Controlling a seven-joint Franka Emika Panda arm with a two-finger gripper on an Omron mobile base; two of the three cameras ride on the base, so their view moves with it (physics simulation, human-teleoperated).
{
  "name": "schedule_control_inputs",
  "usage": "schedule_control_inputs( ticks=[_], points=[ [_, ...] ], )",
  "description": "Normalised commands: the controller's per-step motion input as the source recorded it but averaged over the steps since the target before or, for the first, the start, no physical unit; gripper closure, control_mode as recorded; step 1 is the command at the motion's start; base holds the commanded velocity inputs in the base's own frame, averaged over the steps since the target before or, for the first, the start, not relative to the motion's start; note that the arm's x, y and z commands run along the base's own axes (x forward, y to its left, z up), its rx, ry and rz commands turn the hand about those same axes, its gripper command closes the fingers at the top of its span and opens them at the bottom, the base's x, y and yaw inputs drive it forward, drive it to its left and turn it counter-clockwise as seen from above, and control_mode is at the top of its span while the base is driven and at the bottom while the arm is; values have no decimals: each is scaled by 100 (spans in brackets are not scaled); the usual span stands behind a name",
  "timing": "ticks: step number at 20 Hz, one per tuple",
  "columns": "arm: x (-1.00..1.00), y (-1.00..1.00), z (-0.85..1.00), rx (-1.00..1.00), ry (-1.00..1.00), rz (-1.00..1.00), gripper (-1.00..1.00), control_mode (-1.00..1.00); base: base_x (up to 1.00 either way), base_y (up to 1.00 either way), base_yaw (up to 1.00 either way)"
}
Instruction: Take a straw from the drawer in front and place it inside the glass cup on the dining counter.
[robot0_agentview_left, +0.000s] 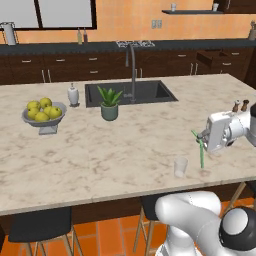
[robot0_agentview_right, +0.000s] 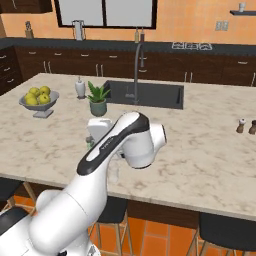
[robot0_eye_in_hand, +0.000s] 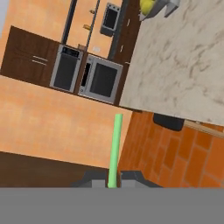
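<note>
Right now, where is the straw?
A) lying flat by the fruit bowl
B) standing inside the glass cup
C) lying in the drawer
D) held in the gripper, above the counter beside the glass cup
D: the gripper clamps the green straw, which hangs just right of the glass cup on the dining counter.

Dining counter (robot0_agentview_left: 125, 145): big cream marble island top with brown veining, dark inset sink (robot0_agentview_left: 130, 92) at the far middle and a grey faucet (robot0_agentview_left: 132, 70) rising at the sink's near edge. On the left, grey bowl of yellow-green fruit (robot0_agentview_left: 44, 114). White soap bottle (robot0_agentview_left: 73, 94) just left of the sink. Small potted plant (robot0_agentview_left: 109, 104) at the sink's near edge, in a grey-green pot. Glass cup (robot0_agentview_left: 180, 167) upright near the near edge, right of centre, well apart from the plant. Two small brown shakers (robot0_agentview_left: 240, 105) on the far right, side by side. Black stools (robot0_agentview_left: 42, 225) tucked under the near edge.
</note>
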Motion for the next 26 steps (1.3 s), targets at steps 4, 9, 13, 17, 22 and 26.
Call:
schedule_control_inputs(
  ticks=[4, 9, 13, 17, 22, 26],
  points=[
    [9, 0, -7, 2, 0, 4, 100, -100, 0, 0, 0],
    [13, 0, -12, 3, -2, 3, 100, -100, 0, 0, 0],
    [15, 0, -3, 3, -2, 1, 100, -100, 0, 0, 0],
    [17, 0, -8, 2, -1, 0, 100, -100, 0, 0, 0],
    [15, 0, -17, 0, -1, 1, 100, -100, 0, 0, 0],
    [10, 0, -11, 0, -4, 1, 100, -100, 0, 0, 0]
  ],
)
